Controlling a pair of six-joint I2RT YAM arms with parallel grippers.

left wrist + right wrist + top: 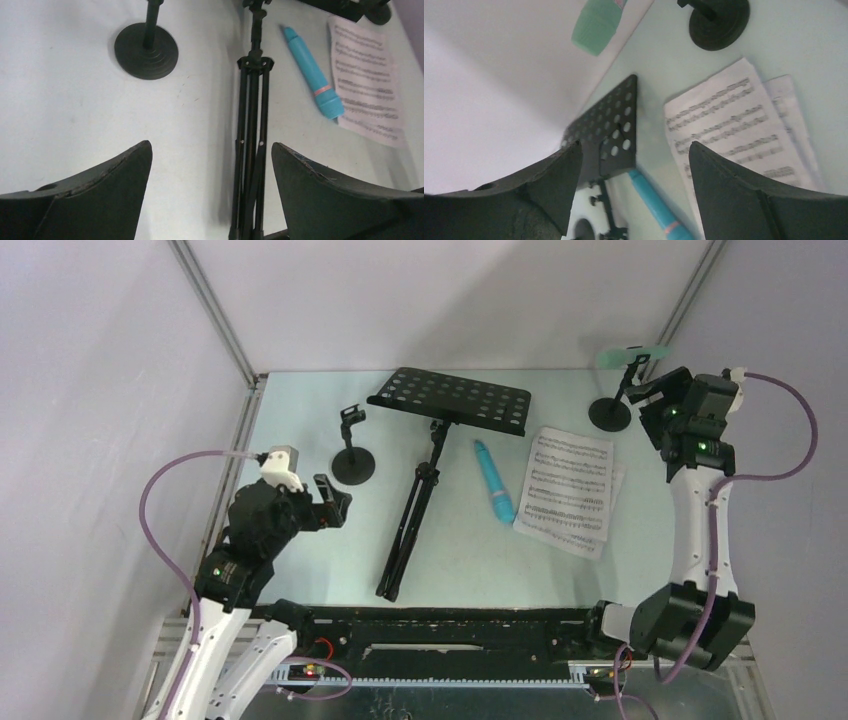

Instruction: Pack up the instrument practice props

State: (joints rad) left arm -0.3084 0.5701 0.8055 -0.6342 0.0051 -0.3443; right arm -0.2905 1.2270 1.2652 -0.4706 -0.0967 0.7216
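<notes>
The black music rack lies flat mid-table, its perforated desk (450, 400) at the far end and its folded legs (410, 520) pointing toward me. To its right lie the blue microphone (494, 480) and the white sheet-music pages (570, 490). An empty mic holder (352, 465) stands left of the rack. A second holder (610, 412) at the far right carries the mint-green microphone (625, 355). My left gripper (333, 502) hovers open near the empty holder, the rack legs (251, 150) between its fingers in the left wrist view. My right gripper (648, 405) is open beside the far-right holder (719, 22).
White walls with metal frame posts (215, 310) close in the table at the back and both sides. The black rail (440, 625) of the arm bases runs along the near edge. Purple cables (790, 440) loop beside each arm.
</notes>
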